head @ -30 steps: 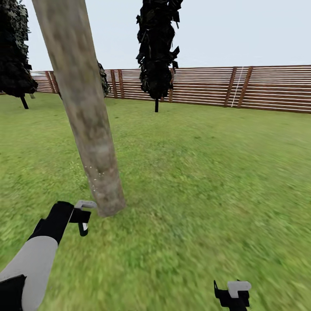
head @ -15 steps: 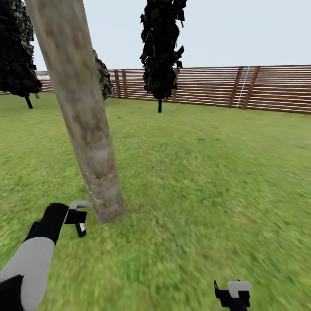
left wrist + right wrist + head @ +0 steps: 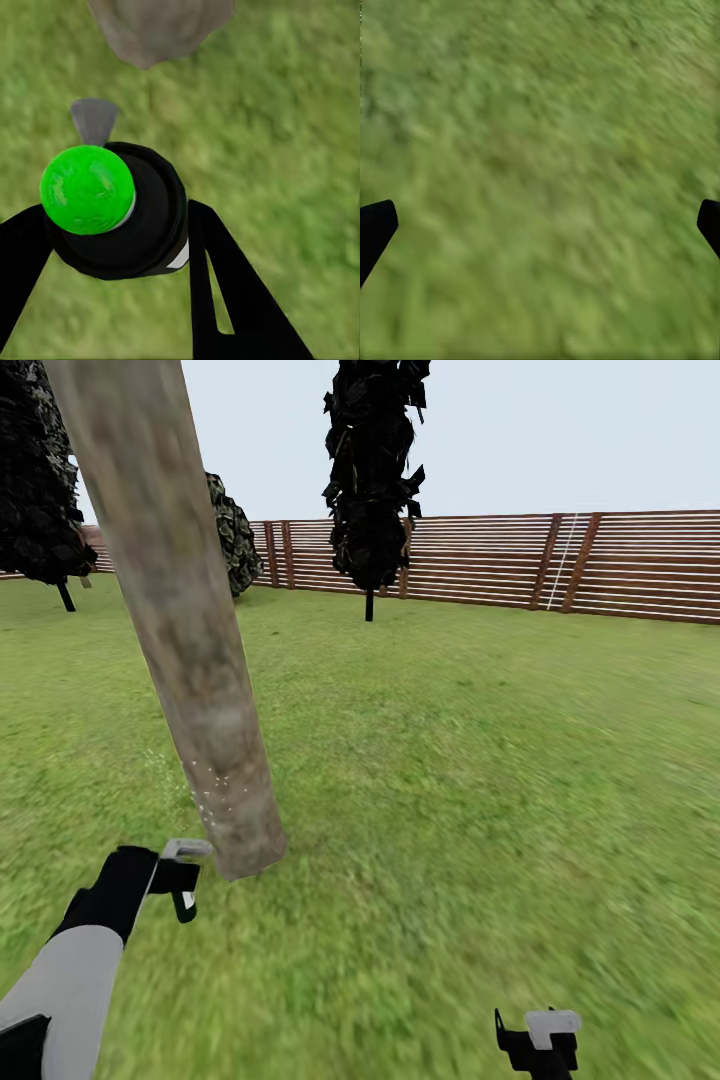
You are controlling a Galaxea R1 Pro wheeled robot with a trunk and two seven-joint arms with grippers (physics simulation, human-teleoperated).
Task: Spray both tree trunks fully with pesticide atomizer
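Observation:
A tall tree trunk (image 3: 195,670) of mottled tan-grey bark leans across the left of the head view, and its base (image 3: 157,26) also appears in the left wrist view. My left gripper (image 3: 183,875) hovers just left of the trunk's foot, low over the grass. It is shut on the pesticide atomizer (image 3: 124,214), a dark cylinder whose cap dot shows bright green here. Fine white specks (image 3: 215,792) dot the lower bark. My right gripper (image 3: 535,1042) hangs open at the bottom right, with its fingertips (image 3: 375,229) wide apart over bare grass.
Green lawn (image 3: 480,760) stretches all around. A brown slat fence (image 3: 600,565) closes the far side. Near-black cone-shaped trees stand at the back centre (image 3: 372,480) and far left (image 3: 35,480). A dark bush (image 3: 230,530) sits behind the trunk.
The whole view has shifted slightly, so the trunk now sits further left. My left gripper with the atomizer has sunk a little beside the trunk's foot. The right gripper has not moved.

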